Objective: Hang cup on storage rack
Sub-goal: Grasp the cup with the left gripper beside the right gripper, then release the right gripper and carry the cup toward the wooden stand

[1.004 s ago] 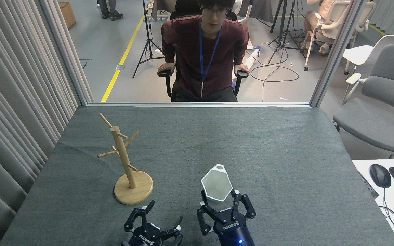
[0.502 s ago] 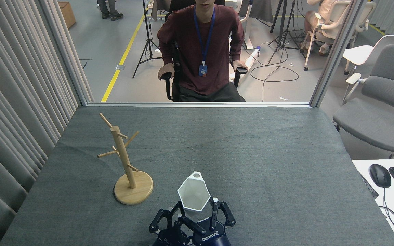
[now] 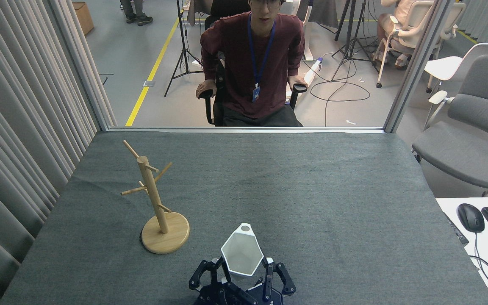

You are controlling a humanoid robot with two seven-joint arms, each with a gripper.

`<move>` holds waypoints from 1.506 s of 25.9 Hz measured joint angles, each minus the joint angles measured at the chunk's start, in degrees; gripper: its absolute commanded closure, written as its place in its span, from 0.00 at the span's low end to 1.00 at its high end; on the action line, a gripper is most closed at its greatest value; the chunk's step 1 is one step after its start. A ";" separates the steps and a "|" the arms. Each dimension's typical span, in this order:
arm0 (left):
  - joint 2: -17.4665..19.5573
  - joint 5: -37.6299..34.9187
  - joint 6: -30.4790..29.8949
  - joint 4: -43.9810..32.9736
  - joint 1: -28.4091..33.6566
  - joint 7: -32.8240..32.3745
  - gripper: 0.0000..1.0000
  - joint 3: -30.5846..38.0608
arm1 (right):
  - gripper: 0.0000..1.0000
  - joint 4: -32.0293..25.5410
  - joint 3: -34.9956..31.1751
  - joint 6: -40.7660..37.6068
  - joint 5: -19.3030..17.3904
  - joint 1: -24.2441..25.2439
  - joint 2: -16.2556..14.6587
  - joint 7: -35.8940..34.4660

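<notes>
Beyond the grey table [image 3: 311, 190], a seated person [image 3: 254, 63] watches

I have only one view, from the head of the robot. It looks forward and steeply down on the grey cloth-covered bench [image 3: 311, 190], which fills the lower half of the picture. The near edge of the bench is cut off at the bottom, where dark pincer fingers [image 3: 275, 277] come in. Above the far edge, the view reaches a person in a dark red sweater [image 3: 252, 67] sitting opposite.
</notes>
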 measured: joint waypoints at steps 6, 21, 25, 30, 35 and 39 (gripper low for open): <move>0.09 0.01 0.33 -0.08 0.02 0.01 0.01 0.12 | 0.46 -0.93 -0.12 0.24 0.00 2.39 -0.92 -0.51; 0.08 -0.02 0.03 -0.94 0.07 -1.06 0.49 0.16 | 0.45 -0.80 -0.14 0.48 0.02 3.49 -1.29 -1.54; 0.19 -0.01 -0.18 -1.34 0.04 -1.47 0.49 0.16 | 0.17 -0.71 -0.18 0.44 0.00 3.49 -1.25 -1.60; 0.51 0.08 0.30 -1.53 -0.19 -0.43 0.52 0.26 | 0.02 -0.63 -0.33 0.33 -0.12 3.60 -1.24 -1.09; 0.55 0.03 0.33 -1.45 -0.05 1.17 0.53 0.19 | 0.02 -0.96 -0.23 0.11 -0.18 3.47 -1.21 -2.09; 0.58 -0.08 0.33 -1.24 -0.07 1.21 0.53 0.17 | 0.02 -2.34 -0.19 -0.19 -0.33 3.44 -1.22 -3.59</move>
